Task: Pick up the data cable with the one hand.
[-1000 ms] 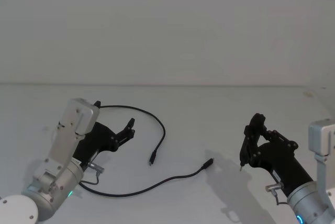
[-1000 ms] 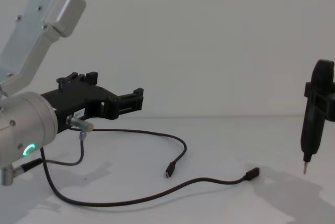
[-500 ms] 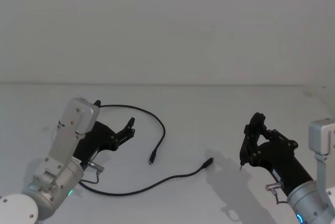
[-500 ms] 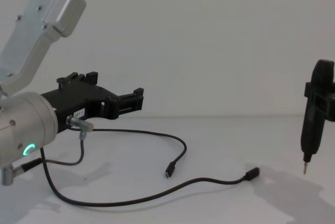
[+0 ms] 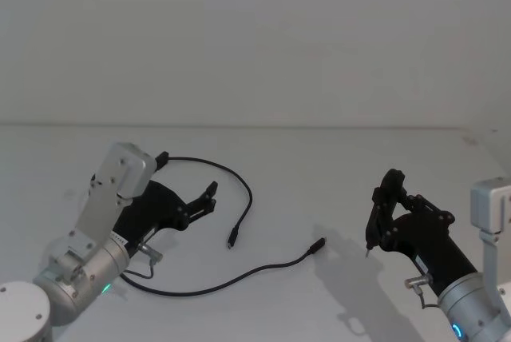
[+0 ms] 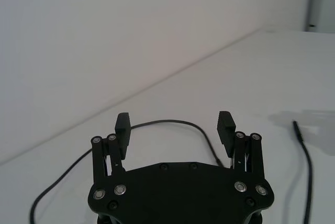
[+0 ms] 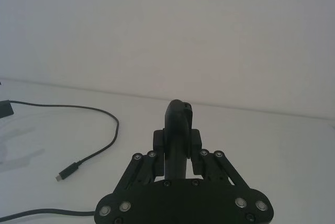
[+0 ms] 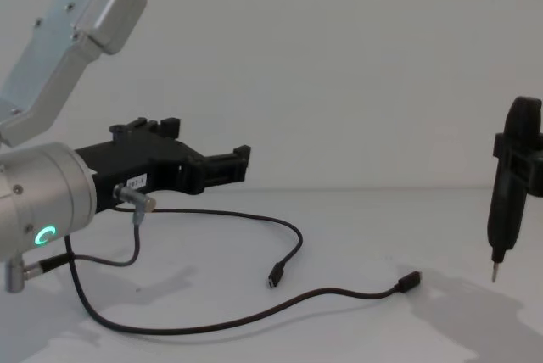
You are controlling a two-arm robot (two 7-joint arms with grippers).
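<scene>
the left claw is spread wide with nothing between its jaws. it hovers roughly level above the counter, pointing forward and toward the right. its black body joins a thick silver cylinder with a green ring light, and a silver link slants up behind it. the data cable lies on the counter in a long loop. one strand arcs under and beyond the claw, the other sweeps below the wrist, and its two ends rest apart near the middle. the right claw, closed around a black pen-like tool, hangs above the counter's right side, well apart from the cable.
</scene>
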